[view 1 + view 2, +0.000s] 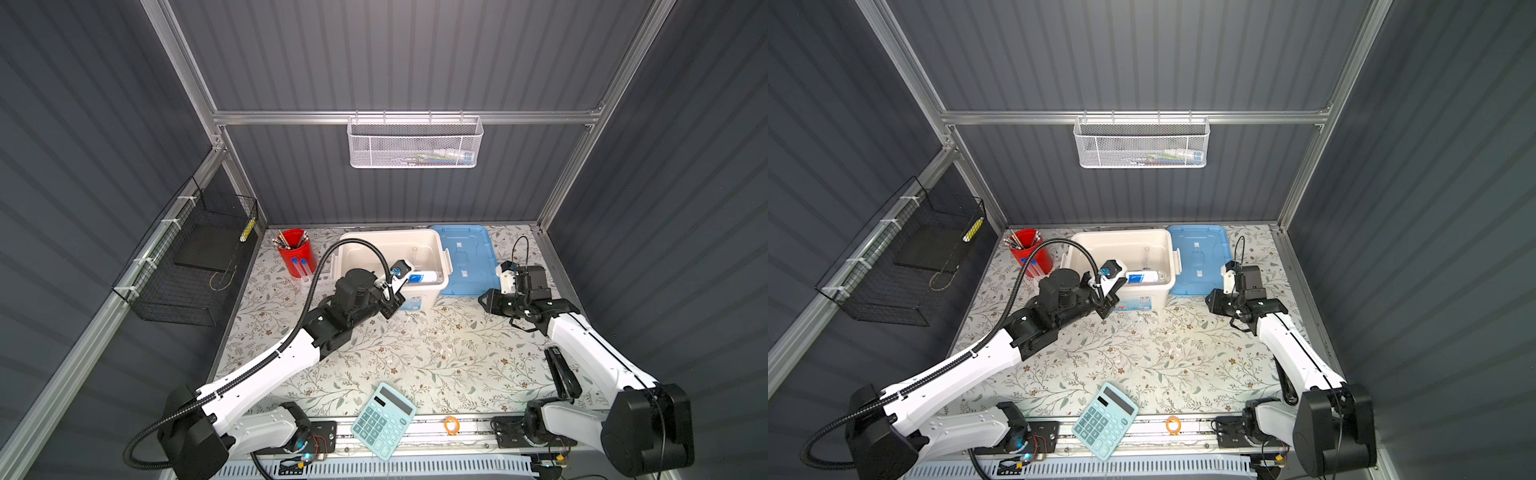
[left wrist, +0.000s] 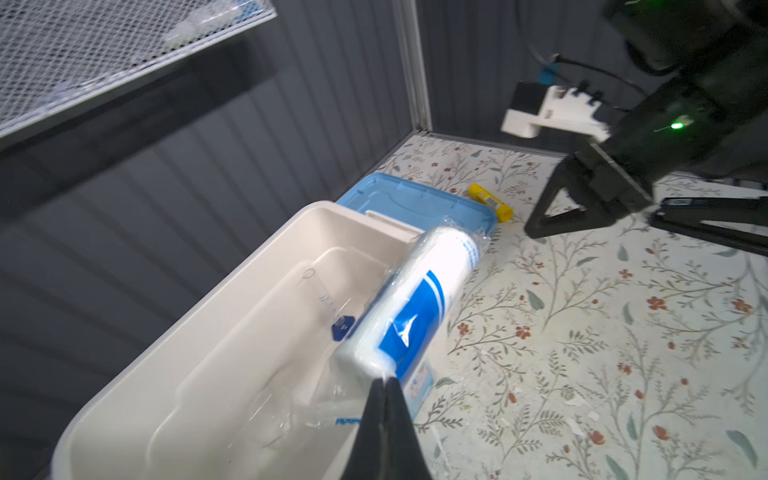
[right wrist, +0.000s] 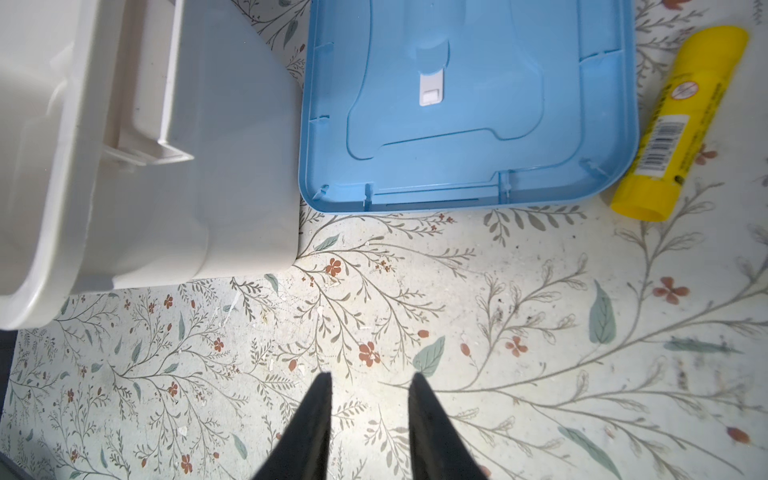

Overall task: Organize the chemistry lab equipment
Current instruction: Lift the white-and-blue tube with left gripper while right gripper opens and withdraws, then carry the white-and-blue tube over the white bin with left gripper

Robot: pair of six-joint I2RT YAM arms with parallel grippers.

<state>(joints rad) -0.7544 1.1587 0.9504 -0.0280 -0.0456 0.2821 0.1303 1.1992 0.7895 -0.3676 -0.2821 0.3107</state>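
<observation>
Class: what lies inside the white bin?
A clear cylinder with blue foot and clear pieces. The blue-white pack in the left gripper hides part of the bin.

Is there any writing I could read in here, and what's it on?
No text can be read outright.
Yellow glue stick: barcode and a crossed-circle sign; print blurred.
Blue-white labelled package: blue print blurred.
Sticker on the white bin: too small.
Calculator keys: too small.
</observation>
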